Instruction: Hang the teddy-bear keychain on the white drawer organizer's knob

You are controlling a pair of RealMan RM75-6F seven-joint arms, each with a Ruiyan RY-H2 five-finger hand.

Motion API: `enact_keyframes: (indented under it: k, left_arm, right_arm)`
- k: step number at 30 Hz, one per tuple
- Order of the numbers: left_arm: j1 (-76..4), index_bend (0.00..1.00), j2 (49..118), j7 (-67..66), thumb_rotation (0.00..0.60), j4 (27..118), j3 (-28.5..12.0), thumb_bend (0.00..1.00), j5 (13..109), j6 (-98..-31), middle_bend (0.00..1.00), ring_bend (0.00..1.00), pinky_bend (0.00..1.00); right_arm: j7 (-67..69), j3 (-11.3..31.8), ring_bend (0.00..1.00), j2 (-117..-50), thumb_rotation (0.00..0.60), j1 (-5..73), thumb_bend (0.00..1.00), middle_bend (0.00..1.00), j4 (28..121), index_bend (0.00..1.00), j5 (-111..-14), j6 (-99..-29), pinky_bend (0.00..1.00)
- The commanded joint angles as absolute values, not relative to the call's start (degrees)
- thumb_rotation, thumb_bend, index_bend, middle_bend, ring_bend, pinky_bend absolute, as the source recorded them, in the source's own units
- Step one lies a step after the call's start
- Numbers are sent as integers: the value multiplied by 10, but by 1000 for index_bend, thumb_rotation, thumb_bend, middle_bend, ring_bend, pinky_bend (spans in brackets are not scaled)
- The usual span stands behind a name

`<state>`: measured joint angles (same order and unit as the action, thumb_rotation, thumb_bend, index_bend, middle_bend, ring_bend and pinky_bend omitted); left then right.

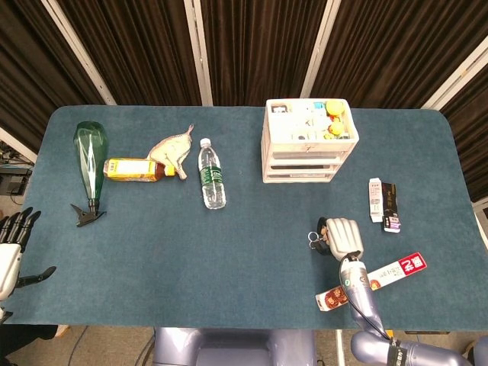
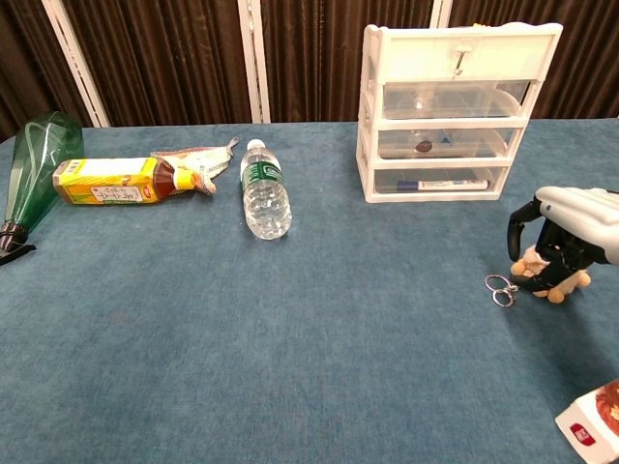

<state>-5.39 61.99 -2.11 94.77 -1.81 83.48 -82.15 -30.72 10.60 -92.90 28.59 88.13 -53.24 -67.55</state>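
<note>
Right hand [image 2: 571,237] covers the teddy-bear keychain [image 2: 542,277] before the white drawer organizer [image 2: 455,111], fingers [image 2: 517,220] curled over it; grasp unclear.

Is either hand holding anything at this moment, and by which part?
Right hand is curled over the teddy-bear keychain, covering its plush body; a firm grip cannot be told. Left hand holds nothing.

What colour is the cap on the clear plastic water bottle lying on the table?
White; the clear plastic water bottle's cap shows best in the chest view.
</note>
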Motion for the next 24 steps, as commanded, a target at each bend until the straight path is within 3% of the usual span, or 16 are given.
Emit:
enact_keyframes:
  k: [1,24]
  left_arm:
    - [-54,0,620,-21,600,948,-18,0,835,-821,0,0,0]
    - [-56,0,620,-18,600,948,-21,0,825,-817,0,0,0]
  right_arm:
    - [-305,103,1000,-935,600,286,240,1000,870,543,-528,-671,975]
    - [-298,100,1000,-982,600,294,293,1000,821,509,-521,-653,975]
